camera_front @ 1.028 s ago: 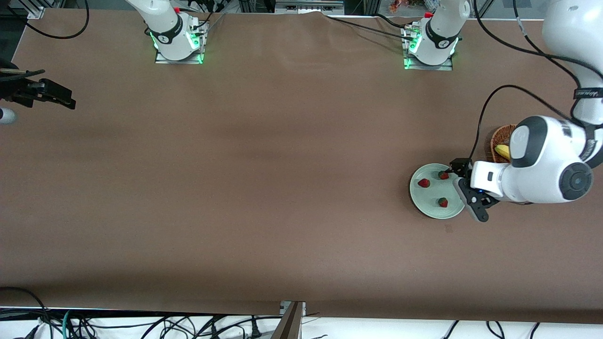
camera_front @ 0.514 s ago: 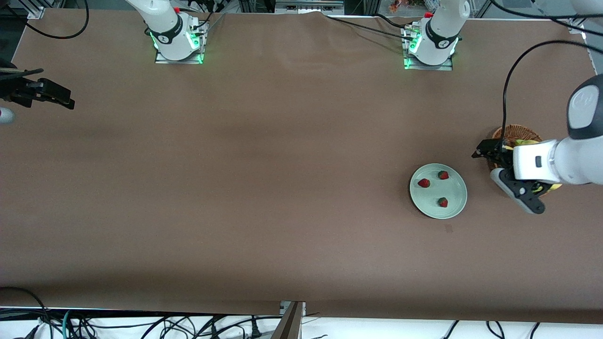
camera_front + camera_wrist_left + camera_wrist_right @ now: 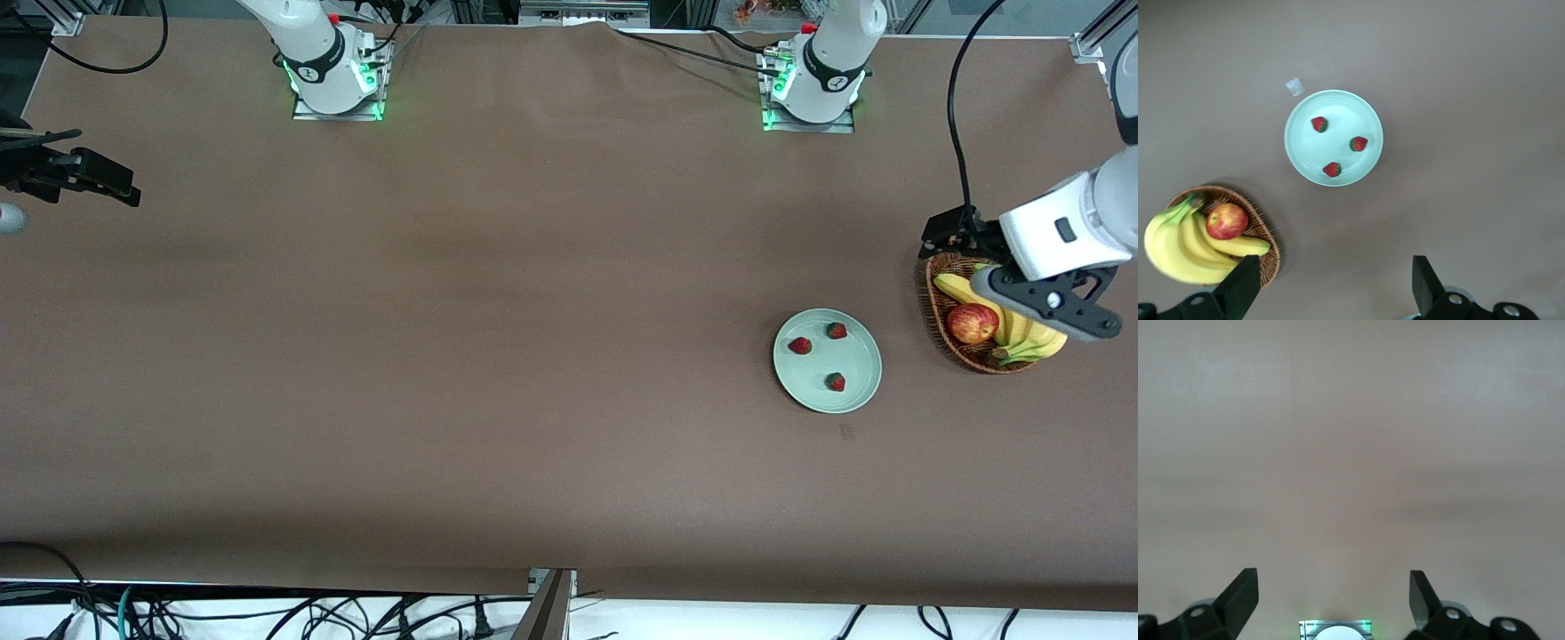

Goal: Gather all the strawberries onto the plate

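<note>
On the brown table (image 3: 498,356) I run from afar, the biggest thing in my feed is the left arm (image 3: 1080,222), coming in at its own end of the table, with the left gripper (image 3: 1005,267) up in the air over the wicker basket (image 3: 933,302). Its fingers (image 3: 1241,287) stand spread wide with nothing between them. The right arm waits at its end of the table, the right gripper (image 3: 98,182) hanging over bare tabletop, its jaws equally wide apart and holding nothing, as my right wrist view confirms.

Next in size, the basket sits near the table's edge at the left arm's end, carrying a bunch of yellow bananas (image 3: 1031,342) and a red apple (image 3: 972,323). Near it, a little closer to the front camera and toward the right arm's end, lies the pale mint-green plate (image 3: 853,391), flat on the table.

Smallest of all, I count three strawberries (image 3: 800,346) on the plate, each apart from the others: two toward the rim farther from the front camera and one nearer to it. Just off the plate, nearer the front camera, a small pale mark (image 3: 1294,86) shows on the table
</note>
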You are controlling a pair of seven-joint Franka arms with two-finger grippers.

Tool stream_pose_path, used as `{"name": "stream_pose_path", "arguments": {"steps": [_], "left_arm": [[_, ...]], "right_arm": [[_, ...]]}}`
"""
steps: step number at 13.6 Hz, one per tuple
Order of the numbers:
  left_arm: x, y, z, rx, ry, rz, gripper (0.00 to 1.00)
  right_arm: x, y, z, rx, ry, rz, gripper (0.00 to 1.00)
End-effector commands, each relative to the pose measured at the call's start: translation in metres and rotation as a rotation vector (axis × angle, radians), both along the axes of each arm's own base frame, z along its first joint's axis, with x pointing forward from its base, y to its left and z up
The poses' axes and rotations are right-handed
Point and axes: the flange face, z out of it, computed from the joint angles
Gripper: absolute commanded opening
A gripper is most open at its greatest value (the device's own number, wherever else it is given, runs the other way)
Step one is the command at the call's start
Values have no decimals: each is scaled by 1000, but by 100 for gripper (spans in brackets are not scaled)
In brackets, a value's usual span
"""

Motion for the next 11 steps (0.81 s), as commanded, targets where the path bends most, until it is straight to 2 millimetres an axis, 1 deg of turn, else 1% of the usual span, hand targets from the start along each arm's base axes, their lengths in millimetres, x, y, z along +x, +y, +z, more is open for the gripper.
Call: {"name": "stream_pose_path", "arguments": {"steps": [1, 3, 4, 5, 6, 11], "left_arm": [[-36, -2, -6, 5, -64, 151, 100], [-56, 3, -14, 3, -142, 216, 100], [-61, 16, -16, -4, -181, 240, 100], [-60, 26, -16, -9, -202, 263, 100], [-58, 29, -17, -13, -203, 266, 100], [-57, 30, -20, -9, -194, 270, 100]], "right_arm": [[3, 0, 4, 11, -5, 0, 100], [3, -1, 4, 11, -5, -1, 100], [3, -1, 4, 11, -5, -3, 100], [3, -1, 5, 9, -10, -3, 100], [4, 0, 5, 11, -12, -1, 100], [4, -1, 5, 11, -12, -3, 100]]}}
